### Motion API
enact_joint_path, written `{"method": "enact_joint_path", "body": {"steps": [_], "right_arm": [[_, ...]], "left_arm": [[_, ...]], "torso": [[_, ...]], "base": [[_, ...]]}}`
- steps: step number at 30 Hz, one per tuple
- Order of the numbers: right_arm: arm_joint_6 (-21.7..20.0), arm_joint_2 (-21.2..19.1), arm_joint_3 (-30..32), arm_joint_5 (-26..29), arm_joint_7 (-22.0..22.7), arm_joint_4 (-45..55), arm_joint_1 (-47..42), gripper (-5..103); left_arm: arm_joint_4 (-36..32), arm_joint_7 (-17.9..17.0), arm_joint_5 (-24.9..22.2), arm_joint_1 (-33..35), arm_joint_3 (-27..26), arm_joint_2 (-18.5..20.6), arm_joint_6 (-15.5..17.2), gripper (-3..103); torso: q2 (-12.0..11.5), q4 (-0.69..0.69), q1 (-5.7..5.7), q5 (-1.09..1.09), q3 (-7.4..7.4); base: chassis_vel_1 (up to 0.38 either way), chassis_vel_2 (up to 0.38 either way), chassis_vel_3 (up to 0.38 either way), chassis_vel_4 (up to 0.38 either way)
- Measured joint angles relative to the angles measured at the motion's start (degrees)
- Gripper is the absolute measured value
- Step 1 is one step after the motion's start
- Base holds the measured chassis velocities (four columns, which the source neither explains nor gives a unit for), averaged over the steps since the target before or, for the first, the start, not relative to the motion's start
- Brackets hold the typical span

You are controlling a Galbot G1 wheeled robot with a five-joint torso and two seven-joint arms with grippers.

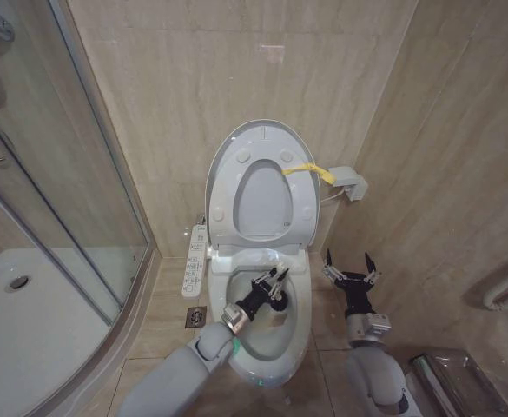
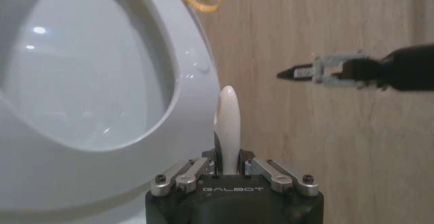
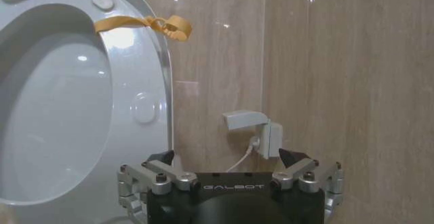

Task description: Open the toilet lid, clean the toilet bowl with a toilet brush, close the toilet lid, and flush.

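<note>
Standing upright against the wall, the glossy white lid (image 1: pixel 262 187) shows its yellow tag (image 1: pixel 310 170); below, the bowl (image 1: pixel 267 347) is open. Left hand (image 1: pixel 273 285) sits clamped on the brush (image 2: pixel 228 125) handle, bristles probably down inside. Right hand (image 1: pixel 352 272) waits spread beside. A loose grip could drop it.

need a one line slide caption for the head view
Left gripper holds the toilet brush over the toilet bowl, toilet lid raised; right gripper waits open beside it.
</note>
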Motion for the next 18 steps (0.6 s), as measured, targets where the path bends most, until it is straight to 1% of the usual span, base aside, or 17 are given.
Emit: {"method": "enact_joint_path", "body": {"steps": [3,7,10,11,14,18], "right_arm": [[0.0,0.0,0.0,0.0,0.0,0.0,0.0,100],[0.0,0.0,0.0,0.0,0.0,0.0,0.0,100],[0.0,0.0,0.0,0.0,0.0,0.0,0.0,100],[0.0,0.0,0.0,0.0,0.0,0.0,0.0,100],[0.0,0.0,0.0,0.0,0.0,0.0,0.0,100],[0.0,0.0,0.0,0.0,0.0,0.0,0.0,100]], "left_arm": [[-0.6,-0.1,-0.1,0.3,0.2,-0.1,0.4,19],[1.4,0.4,-1.3,0.9,0.3,-1.0,0.4,19],[5.5,1.2,-1.7,1.2,0.2,-1.9,-0.7,19],[5.5,1.2,-1.7,1.2,0.2,-1.9,-0.7,19],[10.3,2.2,-1.5,0.4,-0.4,-2.4,-2.6,19],[12.9,2.4,-1.5,-0.3,-0.7,-2.4,-3.0,19]], "torso": [[0.0,0.01,0.0,0.0,0.0],[0.0,0.01,0.0,0.0,0.0],[0.0,0.01,0.0,-0.01,0.0],[0.0,0.01,0.0,-0.01,0.0],[0.0,0.0,-0.01,-0.04,-0.02],[0.0,-0.01,-0.01,-0.02,0.0]], "base": [[0.0,0.0,0.0,0.0],[0.0,0.0,0.0,0.0],[0.0,0.0,0.0,0.0],[0.0,0.0,0.0,0.0],[0.0,0.0,0.0,0.0],[0.0,0.0,0.0,0.0]]}}
